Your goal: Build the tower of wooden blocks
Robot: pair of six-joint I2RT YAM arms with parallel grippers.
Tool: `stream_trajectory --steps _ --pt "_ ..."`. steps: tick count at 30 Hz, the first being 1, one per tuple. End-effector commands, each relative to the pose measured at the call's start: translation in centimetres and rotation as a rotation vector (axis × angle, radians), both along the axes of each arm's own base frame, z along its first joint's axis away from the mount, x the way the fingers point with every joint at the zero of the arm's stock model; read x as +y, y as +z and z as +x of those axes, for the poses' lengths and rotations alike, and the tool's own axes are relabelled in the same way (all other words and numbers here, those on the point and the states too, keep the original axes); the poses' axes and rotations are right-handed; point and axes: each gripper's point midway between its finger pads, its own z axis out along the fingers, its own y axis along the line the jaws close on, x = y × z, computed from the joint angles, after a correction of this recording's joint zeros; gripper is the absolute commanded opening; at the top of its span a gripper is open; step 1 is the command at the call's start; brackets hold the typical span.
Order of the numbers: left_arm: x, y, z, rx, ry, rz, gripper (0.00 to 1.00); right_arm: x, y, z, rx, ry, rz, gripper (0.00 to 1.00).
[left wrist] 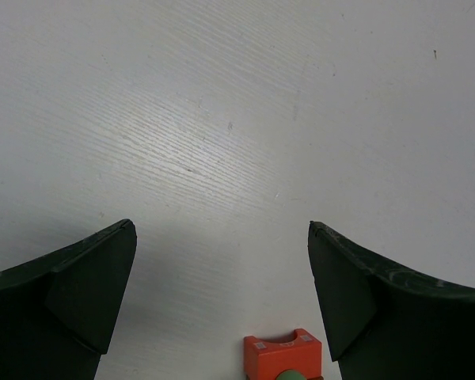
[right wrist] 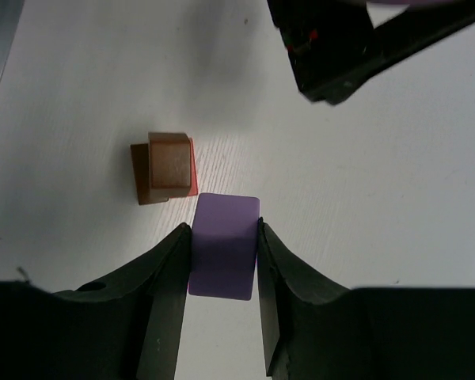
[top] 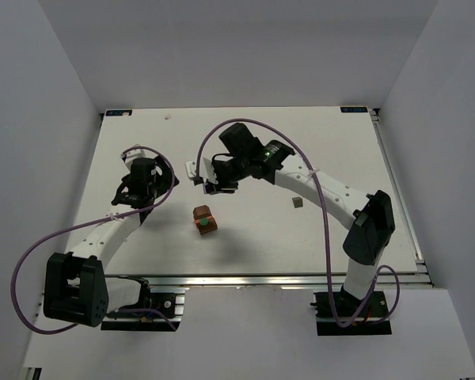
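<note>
While over the table (top: 317, 142) the left gripper (left wrist: 222, 233) hangs spread and empty, the right gripper (top: 212, 187) is clamped near the mid-table wood block tower (top: 204, 221), squeezing the lilac block (right wrist: 224, 253) by flat opposite faces; seems light, rigid, slick-painted.

Right tool (right wrist: 224, 229), clamped on lilac block (right wrist: 224, 257), sits just beside tower (right wrist: 166, 168); left arm (right wrist: 356, 39) obstructs beyond. Left tool (left wrist: 222, 229) jaws wide, bare bench (left wrist: 222, 95) ahead. Dark block (top: 298, 203) well apart; passage betw. it & tower.
</note>
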Motion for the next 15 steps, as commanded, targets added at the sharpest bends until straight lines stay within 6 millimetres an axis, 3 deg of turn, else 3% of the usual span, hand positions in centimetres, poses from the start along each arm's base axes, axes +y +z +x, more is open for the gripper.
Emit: stream_trajectory --steps 1,7,9,10,12,15 --pt "0.0 0.3 -0.1 -0.018 -0.012 -0.004 0.98 0.9 0.3 -1.5 -0.001 0.095 -0.043 0.14" --pt "0.2 0.4 -0.2 -0.022 -0.008 0.002 0.98 3.5 0.3 -2.8 -0.014 0.093 -0.087 0.14" --pt "0.4 0.4 -0.2 -0.019 0.001 0.006 0.98 3.8 -0.6 -3.1 0.020 0.081 -0.124 0.14" --pt "0.4 0.4 -0.2 -0.018 0.005 0.009 0.98 4.0 0.2 -3.1 0.009 0.085 -0.118 0.14" --pt "0.5 0.4 -0.2 -0.019 0.009 0.011 0.98 4.2 -0.2 -3.7 0.004 0.098 -0.147 0.14" --pt "0.7 0.4 -0.3 -0.018 0.018 0.016 0.98 4.3 -1.5 -4.5 -0.014 0.116 -0.197 0.14"
